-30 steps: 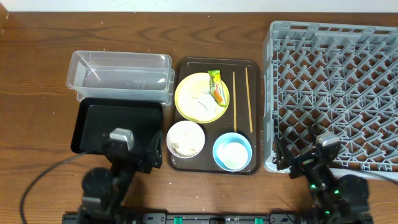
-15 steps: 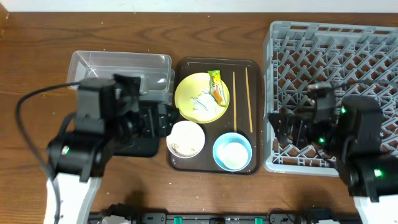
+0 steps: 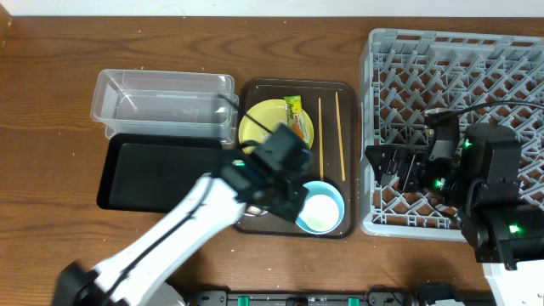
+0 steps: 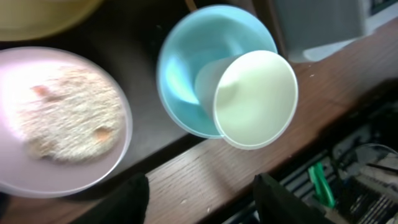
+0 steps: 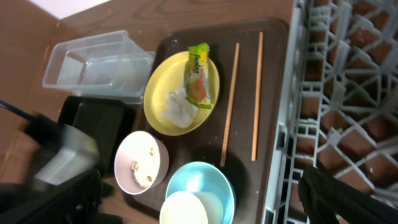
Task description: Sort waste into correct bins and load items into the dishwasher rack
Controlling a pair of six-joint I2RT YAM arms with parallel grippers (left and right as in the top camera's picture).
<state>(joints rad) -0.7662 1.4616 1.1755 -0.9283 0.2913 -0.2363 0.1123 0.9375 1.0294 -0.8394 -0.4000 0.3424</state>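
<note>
Light blue bowl point(image 4: 180, 68) lay below the left tool point(image 4: 200, 185), half open and closing; gripping well likely meant pinching its rim clear of the nested white cup point(image 4: 255, 99).

**Loaded serving tray beside the rack**

The dark brown serving tray point(image 5: 273, 62) lies mid-worktop, just beside the grey dishwasher rack point(image 5: 287, 124) on the right side. On it, the yellow plate point(image 5: 163, 84) carries the green-and-orange snack wrapper point(image 5: 199, 74) and crumpled tissue point(image 5: 176, 107). Two chopsticks point(image 5: 229, 102) lie side by side between plate and rack. Nearer, the white bowl point(image 5: 124, 155) holds food scraps point(image 5: 142, 173), and the light blue bowl point(image 5: 211, 180) holds a pale cup point(image 5: 183, 211). Toward the far left corner sits the clear tub point(image 5: 93, 68), with the black tray point(image 5: 102, 121) just nearer. A blurred part of the left arm point(image 5: 62, 155) covers that tray's near end.
</note>
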